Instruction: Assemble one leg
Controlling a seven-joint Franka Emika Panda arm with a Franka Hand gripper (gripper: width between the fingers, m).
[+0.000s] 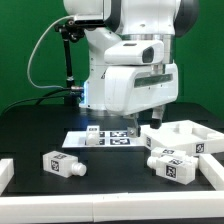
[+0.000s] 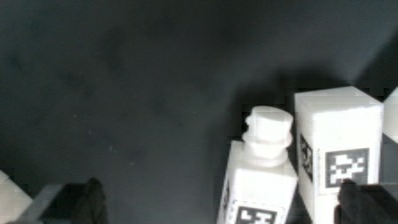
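1. In the wrist view the gripper (image 2: 228, 206) stood with its pincer spread. Its two dark fingers (image 2: 71, 205) showed at opposite sides of the picture, well apart, and nothing was clamped between them.
2. The leg (image 2: 262, 170) lay on the black table (image 2: 125, 90) in the gap between those fingers and touched neither. It was a white block with a narrower rounded stub at one end and a black-and-white square tag on its upper face.
3. A second leg (image 2: 338, 140) lay just beside it, roughly parallel, and also carried a tag. Whether the two touched could not be told.
4. In the exterior view the gripper (image 1: 152, 120) hung low from the arm's bulky white hand, over the near edge of a cluster of legs (image 1: 170, 163) on the exterior view's right. Which piece of the cluster sat directly beneath it could not be told from that view.
5. The marker board (image 1: 105, 136) lay flat on the table (image 1: 30, 130) below the arm, just to the exterior view's left of the cluster.
6. A lone leg (image 1: 62, 163) lay on its side toward the exterior view's left, tag showing, well apart from the cluster and from the gripper.
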